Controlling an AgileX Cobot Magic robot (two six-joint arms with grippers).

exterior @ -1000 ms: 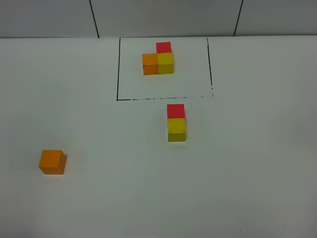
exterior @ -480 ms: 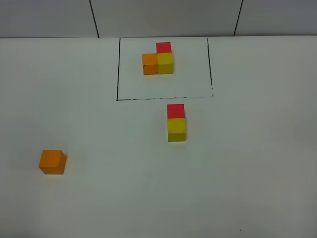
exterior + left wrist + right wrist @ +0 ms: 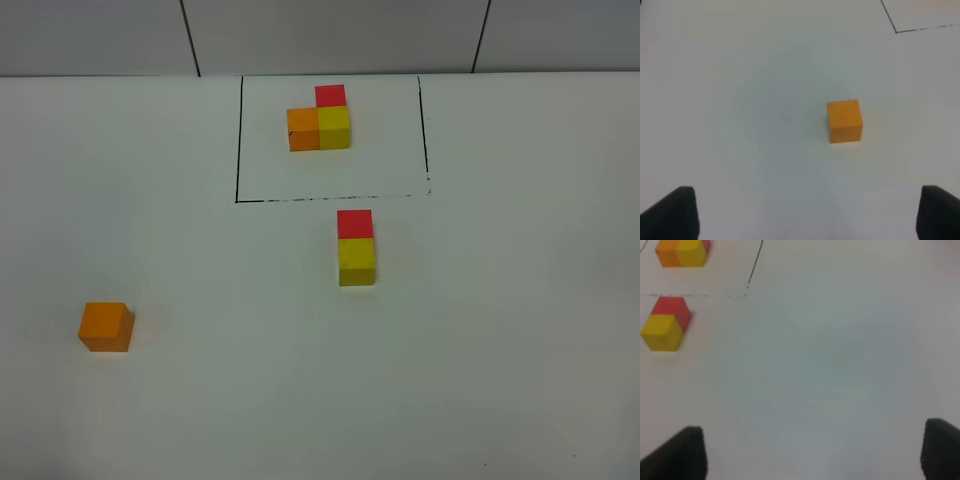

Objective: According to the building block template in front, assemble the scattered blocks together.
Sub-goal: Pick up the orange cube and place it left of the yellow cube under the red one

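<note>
The template sat at the far side of the tabletop. It was three small matte cubes joined in an L: orange and yellow side by side, with red behind the yellow one. A thin black line drawn on the white surface framed it on three sides. The cluster lay in the far half of that frame, left of its middle.

Just outside the frame's near edge stood two of the loose cubes. The red cube touched the yellow cube face to face, red on the far side and yellow nearer the camera. The orange cube sat alone, well apart from the pair, toward the near left of the tabletop, flat and square to the surface.

The left end effector hung above the bare tabletop near the orange cube, touching nothing. Its dark fingers were spread wide. The right end effector was likewise spread apart and empty, with the red-and-yellow pair off to one side of its view.
</note>
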